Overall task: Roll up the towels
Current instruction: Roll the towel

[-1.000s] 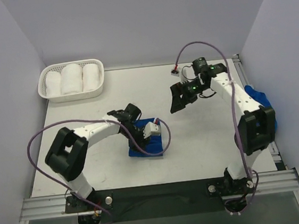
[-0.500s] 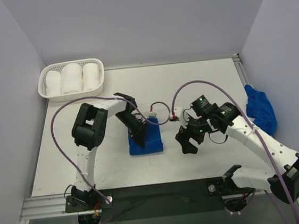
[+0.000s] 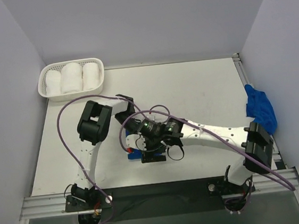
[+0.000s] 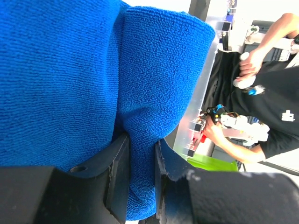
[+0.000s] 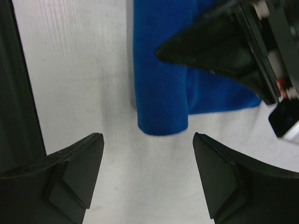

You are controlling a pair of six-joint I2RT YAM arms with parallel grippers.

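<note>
The blue towel [image 3: 135,156] is lying near the front edge of the table [image 3: 201,90], at about 6 o'clock and a little to the left. Both arms are now crowding over it, so the top camera is showing only a small bit of blue.

The left pincer [image 4: 139,168] is clenching a fold of this towel between its two fingers. The cloth is bulging out above the grip.

The big change is the right arm. A second ago it was far away, up at about 1 o'clock. Half a second ago it was coming down beside the towel. Now it is reaching right across the table, and the right pincer [image 5: 147,158] is hanging just in front of the towel's end. Its fingers [image 5: 70,172] are spread wide and holding nothing. One long edge of the towel is looking round and fat, like the start of a roll, with flat cloth beside it.

I think the right arm is coming to help, maybe to grab or steady the rolled end. The roll is looking only partly made.

Further back, at 3 o'clock, a blue heap [image 3: 260,108] of towel is waiting at the table's edge. At 11 o'clock, a white basket [image 3: 44,91] is holding three white rolls [image 3: 72,77].
</note>
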